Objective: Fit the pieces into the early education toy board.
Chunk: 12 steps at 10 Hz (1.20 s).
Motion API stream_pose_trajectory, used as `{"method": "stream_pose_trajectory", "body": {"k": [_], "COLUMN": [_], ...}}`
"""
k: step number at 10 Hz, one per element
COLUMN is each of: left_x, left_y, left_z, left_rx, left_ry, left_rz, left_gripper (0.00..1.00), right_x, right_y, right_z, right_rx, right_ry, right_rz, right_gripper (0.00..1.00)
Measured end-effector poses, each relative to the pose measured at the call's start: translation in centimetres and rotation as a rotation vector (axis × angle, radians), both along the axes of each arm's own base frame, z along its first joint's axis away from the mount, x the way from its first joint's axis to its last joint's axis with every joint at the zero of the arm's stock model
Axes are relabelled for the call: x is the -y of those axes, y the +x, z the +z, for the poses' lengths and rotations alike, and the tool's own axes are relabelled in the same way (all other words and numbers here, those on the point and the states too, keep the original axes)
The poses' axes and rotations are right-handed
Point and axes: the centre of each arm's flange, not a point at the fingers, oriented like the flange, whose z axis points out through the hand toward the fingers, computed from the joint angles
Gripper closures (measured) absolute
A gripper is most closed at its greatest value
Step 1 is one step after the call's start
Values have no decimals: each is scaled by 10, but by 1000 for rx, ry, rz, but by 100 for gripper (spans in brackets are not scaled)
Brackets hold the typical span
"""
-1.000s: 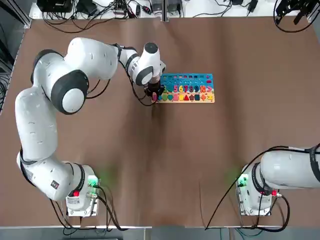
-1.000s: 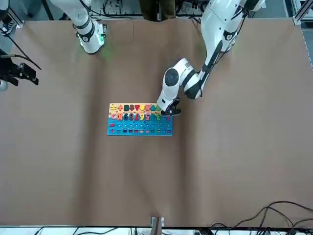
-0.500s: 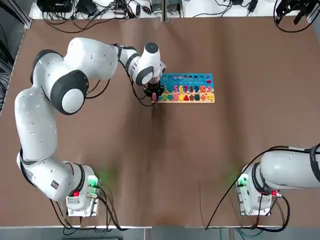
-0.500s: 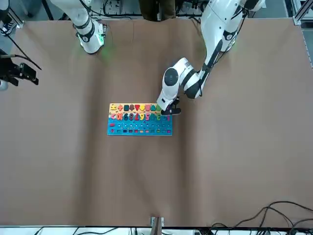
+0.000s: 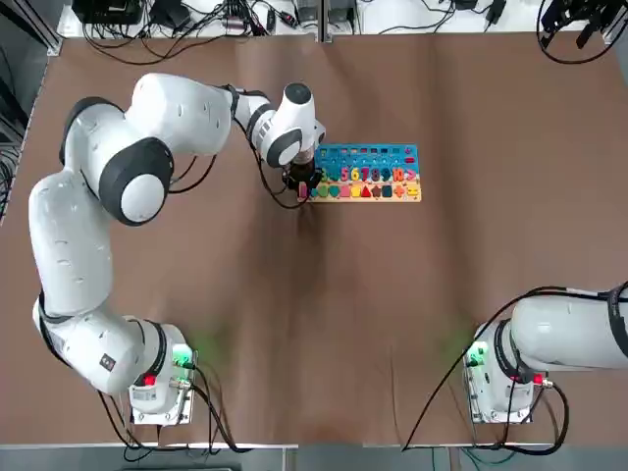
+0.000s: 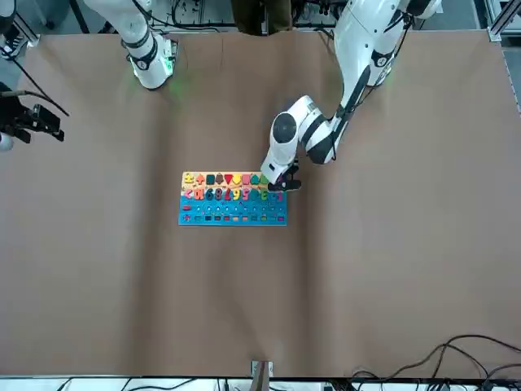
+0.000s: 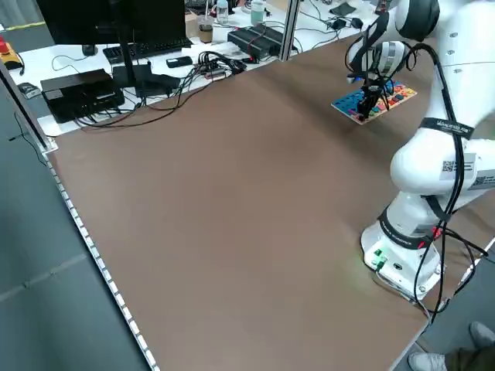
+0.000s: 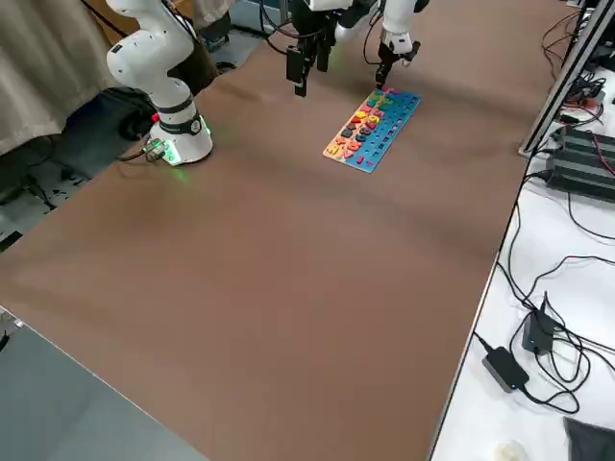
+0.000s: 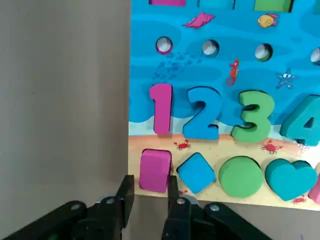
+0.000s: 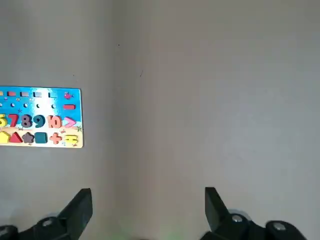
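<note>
Change: nothing visibly moved; left gripper [image 9: 149, 197] stays over board [image 5: 367, 174] end.
Grasp: fingers straddling pink rectangle [image 9: 154, 170], seemingly seated.
Risk: lifting could drag it out.
Right gripper [image 10: 145, 210]: spread, parked over right side of table.

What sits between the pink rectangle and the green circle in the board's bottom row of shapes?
A blue diamond sits between the pink rectangle and the green circle, seated in the board; the left wrist view shows it.

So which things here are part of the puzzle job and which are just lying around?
Part of the job:
toy board
pink rectangle piece
left gripper, at the board's corner

Just around:
right gripper, parked away from the board
cables and black boxes beyond the table
</note>
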Motion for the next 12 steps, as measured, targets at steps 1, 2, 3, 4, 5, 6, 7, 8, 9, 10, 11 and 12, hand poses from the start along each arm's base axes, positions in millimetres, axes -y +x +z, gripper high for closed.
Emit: {"method": "stream_pose_trajectory", "body": {"k": [1,2,3,4,5,6,7,8,9,10,11,12], "left_x": [0,1,2,3,5,6,7,8,8,7,2,-10], "left_y": [0,-1,-2,-3,-4,-3,-2,0,4,11,21,36], "left_z": [0,0,0,0,1,2,4,8,18,37,64,99], "left_rx": [0,-1,-2,-1,1,3,5,12,27,49,72,102], "left_ry": [1,1,2,1,0,-2,-4,-10,-20,-28,-29,-30], "left_rz": [0,-2,-5,-7,-8,-8,-7,-6,-3,1,-4,-5], "left_gripper": [66,66,66,66,66,66,66,65,62,60,56,42], "right_x": [0,0,0,0,0,0,0,0,0,0,0,0], "right_y": [0,0,0,0,0,0,0,0,0,0,0,0], "right_z": [0,0,0,0,0,0,0,0,0,0,0,0], "right_rx": [0,0,0,0,0,0,0,0,0,0,0,0], "right_ry": [0,0,0,0,0,0,0,0,0,0,0,0], "right_rz": [0,0,0,0,0,0,0,0,0,0,0,0], "right_gripper": [1,1,1,1,1,1,1,1,1,1,1,1]}}
